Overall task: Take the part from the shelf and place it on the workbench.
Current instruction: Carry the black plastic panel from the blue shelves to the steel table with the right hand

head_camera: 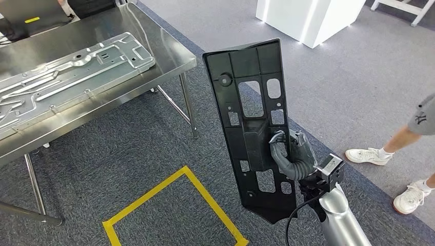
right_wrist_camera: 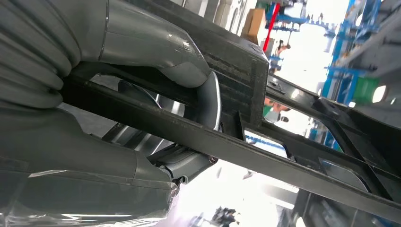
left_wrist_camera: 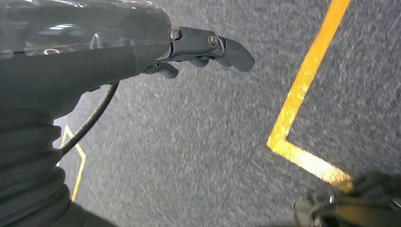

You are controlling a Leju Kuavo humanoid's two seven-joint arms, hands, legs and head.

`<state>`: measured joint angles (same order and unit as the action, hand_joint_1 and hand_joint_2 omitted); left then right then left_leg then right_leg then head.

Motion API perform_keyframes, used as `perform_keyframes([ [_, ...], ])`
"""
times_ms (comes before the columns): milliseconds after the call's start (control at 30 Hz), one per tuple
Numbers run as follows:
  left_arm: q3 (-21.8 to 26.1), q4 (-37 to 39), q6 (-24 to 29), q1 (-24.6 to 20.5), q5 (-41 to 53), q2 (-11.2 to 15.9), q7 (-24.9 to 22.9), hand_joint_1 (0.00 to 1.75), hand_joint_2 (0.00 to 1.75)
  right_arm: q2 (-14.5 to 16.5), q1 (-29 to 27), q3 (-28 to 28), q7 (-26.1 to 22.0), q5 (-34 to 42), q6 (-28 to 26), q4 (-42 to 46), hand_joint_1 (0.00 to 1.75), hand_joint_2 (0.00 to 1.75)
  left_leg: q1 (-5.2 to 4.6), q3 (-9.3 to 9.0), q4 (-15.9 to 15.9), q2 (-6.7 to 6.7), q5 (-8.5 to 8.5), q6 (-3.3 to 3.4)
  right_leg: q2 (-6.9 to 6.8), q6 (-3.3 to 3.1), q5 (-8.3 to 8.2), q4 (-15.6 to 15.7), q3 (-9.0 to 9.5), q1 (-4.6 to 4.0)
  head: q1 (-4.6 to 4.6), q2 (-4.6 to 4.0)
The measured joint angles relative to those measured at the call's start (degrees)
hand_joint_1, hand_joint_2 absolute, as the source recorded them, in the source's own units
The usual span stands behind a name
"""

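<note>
Fingers (head_camera: 277, 139) of the right hand (head_camera: 291, 154) wrap the edge of the long black plastic panel with rectangular cut-outs (head_camera: 251, 123), gripping it; the panel stands nearly upright in the air, tilted slightly, above the floor and well apart from the workbench. Right wrist view: thick grey thumb (right_wrist_camera: 156, 47) presses on one face of the panel's ribbed frame (right_wrist_camera: 246, 142), darker fingers on the other. Left hand (left_wrist_camera: 198, 49) hangs over the floor, holding nothing, fingers loosely extended and slightly curled. Stainless-steel workbench (head_camera: 154, 64) stands to the left on thin metal legs; a large pressed silver sheet-metal part (head_camera: 66, 72) lies flat on it. Floor is dark grey-blue carpet (head_camera: 128, 154) with a lighter grey zone to the right; yellow tape lines (head_camera: 169, 205) mark a square below the panel. White block-shaped plinth (head_camera: 308, 18) stands at the far side. A person's legs in white sneakers (head_camera: 369, 155) stand at the right edge; a small logo on the grey shorts reads "NY".
</note>
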<state>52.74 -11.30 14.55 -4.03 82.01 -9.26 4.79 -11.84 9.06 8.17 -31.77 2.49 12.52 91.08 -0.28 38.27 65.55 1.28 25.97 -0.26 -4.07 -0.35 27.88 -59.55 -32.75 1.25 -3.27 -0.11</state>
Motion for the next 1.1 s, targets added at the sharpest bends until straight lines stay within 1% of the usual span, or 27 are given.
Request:
perform_keyframes([
  [67,0.0,0.0,-0.1,-0.3,0.2,0.3,-0.2,0.00,1.75,0.0,-0.5,0.0,0.4,-0.5,-0.5,0.9,1.75,1.75,-0.79,-2.74,-5.4,1.90,-1.23,0.93,-1.11,0.40,0.30,0.2,0.50,-0.17,0.01,0.00],
  [100,-0.1,0.0,-0.3,-0.5,0.2,0.4,-0.3,0.00,1.75,0.0,-0.7,0.0,0.6,-0.6,-0.7,1.2,1.75,1.75,-1.12,-3.00,-6.1,2.20,-0.98,1.29,-1.67,0.69,0.37,0.3,0.64,-0.23,0.02,0.00],
  [133,-0.1,0.0,-0.4,-0.5,0.3,0.5,-0.5,0.00,1.75,0.0,-1.0,0.0,0.7,-0.8,-0.9,1.4,1.75,1.75,-1.30,-2.98,-6.3,1.65,-0.97,1.61,-2.31,0.98,0.43,0.4,0.84,-0.29,0.02,0.00],
  [167,-0.1,0.0,-0.7,-0.5,0.3,0.6,-0.9,0.00,1.75,0.0,-1.3,0.0,0.8,-1.1,-1.0,1.8,1.75,1.75,-1.05,-3.26,-6.7,0.93,-1.19,1.90,-2.56,1.31,0.58,0.5,1.09,-0.27,0.01,0.00],
  [200,-0.1,0.0,-1.1,-0.3,0.4,0.6,-1.6,0.00,1.75,0.0,-1.7,0.0,0.9,-1.5,-1.0,2.3,1.75,1.75,-0.84,-3.63,-7.3,0.23,-1.40,2.08,-1.91,1.58,0.90,0.3,1.25,-0.22,0.00,0.00],
  [233,-0.1,0.0,-1.7,-0.3,0.5,0.7,-2.8,0.00,1.75,0.1,-2.2,-0.1,1.0,-1.9,-1.1,3.1,1.75,1.75,-0.61,-4.04,-7.8,-0.38,-1.64,2.31,-0.66,1.78,1.69,-0.8,0.89,-0.16,0.01,0.00],
  [267,-0.1,0.0,-2.6,-0.3,0.7,0.7,-4.3,0.00,1.75,0.2,-2.7,-0.3,1.2,-2.4,-1.1,3.9,1.75,1.75,-0.37,-4.42,-8.2,-0.95,-1.84,2.48,1.02,1.92,2.98,-3.2,-0.25,-0.07,0.01,0.00],
  [300,-0.1,0.0,-3.5,-0.3,0.8,0.7,-5.9,0.00,1.75,0.3,-3.3,-0.5,1.4,-2.9,-1.1,4.7,1.75,1.75,-0.38,-4.53,-8.3,-1.54,-1.85,2.60,2.52,1.98,4.53,-6.6,-2.09,0.00,0.01,0.00],
  [333,-0.1,0.0,-4.2,-0.3,0.9,0.7,-7.4,0.00,1.75,0.4,-4.0,-0.7,1.6,-3.4,-1.1,5.3,1.75,1.75,-0.36,-4.55,-8.2,-2.18,-1.83,2.74,3.29,2.03,6.03,-10.4,-4.34,0.02,0.02,0.00],
  [367,-0.1,0.0,-4.7,-0.3,0.9,0.6,-8.3,0.00,1.75,0.4,-4.7,-0.8,1.9,-3.8,-1.0,5.9,1.75,1.75,-0.36,-4.56,-8.2,-2.89,-1.77,2.79,3.61,2.10,6.79,-13.5,-6.26,0.05,0.02,0.00],
  [400,-0.1,0.0,-4.8,-0.2,0.8,0.6,-8.5,0.00,1.75,0.4,-5.2,-0.9,2.1,-4.1,-0.8,6.3,1.75,1.75,-0.33,-4.57,-8.1,-3.64,-1.69,2.78,3.73,2.21,6.38,-14.7,-7.33,0.09,0.02,0.00],
  [433,-0.1,0.0,-4.5,-0.1,0.5,0.6,-8.1,0.00,1.75,0.4,-5.6,-1.0,2.5,-4.3,-0.6,6.9,1.75,1.75,-0.27,-4.57,-7.9,-4.41,-1.57,2.70,3.83,2.30,4.88,-13.6,-7.30,0.17,0.02,0.00],
  [467,0.0,0.0,-4.0,-0.1,0.1,0.5,-7.2,0.00,1.75,0.4,-5.8,-1.1,2.9,-4.5,-0.3,7.4,1.75,1.75,-0.18,-4.57,-7.6,-5.19,-1.41,2.52,4.10,2.41,2.63,-10.6,-6.20,0.32,0.02,0.00],
  [533,0.1,0.0,-2.9,-0.2,-0.6,0.3,-4.7,0.00,1.75,0.5,-5.8,-1.3,3.8,-4.7,0.4,8.5,1.75,1.75,-0.08,-4.33,-6.7,-6.63,-0.87,1.92,5.97,2.55,-0.74,-3.6,-3.21,0.65,0.02,0.00],
  [600,0.1,0.0,-2.2,-0.4,-0.4,0.0,-2.9,0.00,1.75,0.5,-5.5,-1.4,4.6,-4.7,0.9,8.9,1.75,1.75,-0.12,-3.83,-6.1,-7.62,-0.49,1.32,7.03,2.16,-1.34,-0.7,-1.96,0.66,0.03,0.00],
  [667,0.0,0.0,-2.0,-0.6,0.0,-0.1,-2.2,0.00,1.75,0.6,-4.9,-1.4,5.0,-4.8,1.2,9.0,1.75,1.75,-0.04,-3.50,-6.1,-8.27,-0.42,0.77,6.07,1.29,-1.35,-0.6,-1.96,0.51,0.02,0.00],
  [700,0.0,0.0,-2.0,-0.6,0.1,-0.2,-2.1,0.00,1.75,0.6,-4.5,-1.3,5.0,-4.9,1.3,8.9,1.75,1.75,-0.05,-3.36,-5.8,-7.75,-0.20,0.49,5.58,0.89,-1.39,-0.5,-1.88,0.51,0.02,0.00],
  [767,0.0,0.0,-2.0,-1.0,0.2,-0.4,-2.0,0.00,1.75,0.6,-3.8,-1.3,5.1,-4.9,1.3,8.9,1.75,1.75,-0.06,-1.98,-2.5,-5.05,1.75,-0.14,4.36,0.22,-1.39,-0.2,-1.65,0.58,0.01,0.00],
  [800,-0.1,0.0,-2.1,-1.2,0.2,-0.5,-2.1,0.00,1.75,0.6,-3.7,-1.3,5.1,-4.9,1.3,8.9,1.75,1.75,-0.02,-0.44,0.7,-3.43,3.46,-0.44,3.68,0.00,-1.31,-0.2,-1.56,0.44,0.01,0.00],
  [833,-0.1,0.0,-2.2,-1.4,0.3,-0.5,-2.3,0.00,1.75,0.6,-3.7,-1.3,5.0,-5.0,1.3,8.8,1.75,1.75,0.11,1.48,4.5,-2.47,5.25,-0.69,2.94,-0.16,-1.20,-0.2,-1.51,0.31,0.01,0.00],
  [867,-0.1,0.0,-2.4,-1.5,0.3,-0.5,-2.6,0.00,1.75,0.6,-3.6,-1.2,5.0,-5.1,1.2,8.8,1.75,1.75,0.24,3.22,7.9,-2.05,6.54,-0.84,2.19,-0.26,-1.10,-0.2,-1.47,0.18,0.02,0.00],
  [900,-0.1,0.0,-2.6,-1.5,0.3,-0.6,-3.2,0.00,1.75,0.6,-3.5,-0.9,5.0,-5.3,1.2,8.7,1.75,1.75,0.32,4.22,9.8,-1.86,6.88,-0.87,1.47,-0.29,-0.99,-0.2,-1.41,0.09,0.02,0.00],
  [933,-0.1,0.0,-2.7,-1.4,0.4,-0.6,-3.7,0.00,1.75,0.6,-3.3,-0.6,5.0,-5.4,1.1,8.5,1.75,1.75,0.34,4.14,9.5,-1.72,6.11,-0.77,0.81,-0.29,-0.86,-0.2,-1.28,0.02,0.02,0.00],
  [967,-0.1,0.0,-2.8,-1.3,0.4,-0.6,-4.2,0.00,1.75,0.6,-3.1,-0.3,4.9,-5.6,1.0,8.3,1.75,1.75,0.28,2.91,7.0,-1.42,4.41,-0.52,0.17,-0.25,-0.71,-0.2,-1.06,-0.08,0.02,0.00],
  [1033,-0.1,0.0,-2.9,-1.0,0.4,-0.6,-4.6,0.00,1.75,0.6,-2.4,0.4,4.7,-5.7,0.8,7.9,1.75,1.75,-0.34,-1.14,-1.0,1.05,0.80,0.62,-1.09,-0.06,-0.34,-0.2,-0.50,-0.33,0.02,0.00],
  [1067,-0.1,0.0,-2.8,-0.9,0.5,-0.6,-4.7,0.00,1.75,0.6,-2.1,0.6,4.7,-5.7,0.7,7.7,1.75,1.75,-0.76,-2.57,-4.1,2.32,-0.14,1.19,-1.70,0.14,-0.18,-0.1,-0.28,-0.42,0.02,0.00],
  [1100,-0.1,0.0,-2.8,-0.9,0.5,-0.6,-4.7,0.00,1.75,0.6,-1.8,0.7,4.7,-5.7,0.7,7.4,1.75,1.75,-1.16,-3.25,-5.8,3.21,-0.41,1.66,-2.33,0.38,-0.06,-0.1,-0.12,-0.47,0.02,0.00],
])
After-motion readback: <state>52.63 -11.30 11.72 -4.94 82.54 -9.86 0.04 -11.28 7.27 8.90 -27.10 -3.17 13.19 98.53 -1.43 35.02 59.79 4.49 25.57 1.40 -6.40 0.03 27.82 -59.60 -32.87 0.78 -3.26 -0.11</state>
